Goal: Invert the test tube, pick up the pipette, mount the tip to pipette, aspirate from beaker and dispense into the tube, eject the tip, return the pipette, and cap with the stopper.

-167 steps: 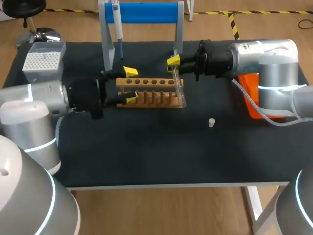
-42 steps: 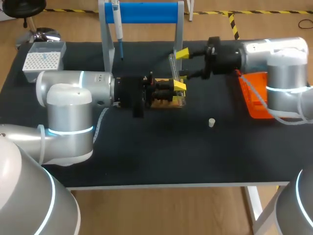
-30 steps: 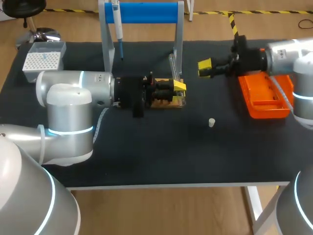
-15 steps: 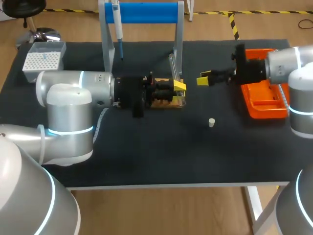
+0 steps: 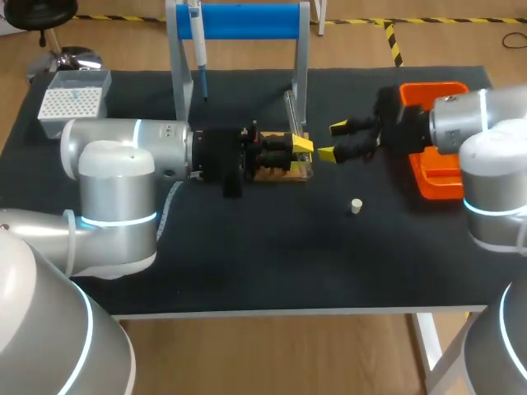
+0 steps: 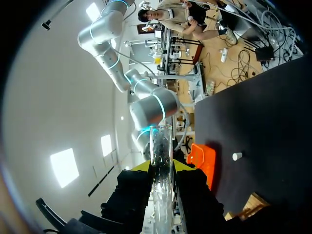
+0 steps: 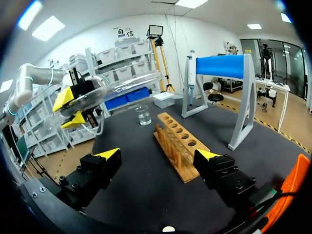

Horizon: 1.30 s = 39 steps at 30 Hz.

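Observation:
My left gripper reaches in over the wooden rack and is shut on the clear test tube, which sticks out past its yellow tips. In the left wrist view the test tube sits clamped between both fingers. My right gripper hangs open just right of the tube, not touching it. From the right wrist view, the test tube lies tilted in the left gripper, above and ahead of my open right gripper. The pipette hangs on the blue stand. The stopper lies on the mat.
A white tip box stands at the back left. An orange tray lies at the right, partly under my right arm. A small glass beaker stands beyond the rack in the right wrist view.
My right gripper has opened, let go of the tube and moved lower and off to the right. The left arm has moved in and its gripper has closed on the tube.

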Available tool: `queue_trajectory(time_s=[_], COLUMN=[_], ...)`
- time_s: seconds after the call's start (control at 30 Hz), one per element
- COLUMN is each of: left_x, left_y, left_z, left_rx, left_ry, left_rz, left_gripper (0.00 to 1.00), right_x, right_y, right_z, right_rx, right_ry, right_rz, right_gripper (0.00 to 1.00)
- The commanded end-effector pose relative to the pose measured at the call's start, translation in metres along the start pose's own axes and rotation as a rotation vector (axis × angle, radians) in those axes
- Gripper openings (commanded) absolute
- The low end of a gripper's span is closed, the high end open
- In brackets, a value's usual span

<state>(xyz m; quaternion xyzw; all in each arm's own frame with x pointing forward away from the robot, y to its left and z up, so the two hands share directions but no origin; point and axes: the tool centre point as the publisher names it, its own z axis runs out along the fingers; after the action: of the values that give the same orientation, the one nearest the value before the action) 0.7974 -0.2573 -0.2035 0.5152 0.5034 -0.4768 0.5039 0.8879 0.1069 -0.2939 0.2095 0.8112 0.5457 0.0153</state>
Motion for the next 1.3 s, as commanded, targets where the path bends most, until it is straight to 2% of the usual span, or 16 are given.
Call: queue_trajectory(time_s=[0.03,0.5,0.7,1.3], left_x=[-0.001,-0.001,-0.001,-0.001], left_y=[0.001,0.001,0.001,0.001], left_z=[-0.001,-0.001,-0.001,-0.001], left_rx=[0.004,0.004,0.004,0.004], left_ry=[0.002,0.002,0.002,0.002], left_rz=[0.000,0.000,0.000,0.000], left_gripper=[0.00,0.00,0.00,0.00], right_x=[-0.003,-0.022,-0.032,-0.036], right_y=[-0.006,-0.012,-0.016,-0.021], right_z=[0.019,0.055,0.066,0.075], right_rx=[-0.012,-0.023,-0.009,0.008], right_ry=[-0.027,-0.042,-0.082,-0.114], right_rz=[-0.022,-0.070,-0.106,-0.163], right_gripper=[1.00,1.00,1.00,1.00])
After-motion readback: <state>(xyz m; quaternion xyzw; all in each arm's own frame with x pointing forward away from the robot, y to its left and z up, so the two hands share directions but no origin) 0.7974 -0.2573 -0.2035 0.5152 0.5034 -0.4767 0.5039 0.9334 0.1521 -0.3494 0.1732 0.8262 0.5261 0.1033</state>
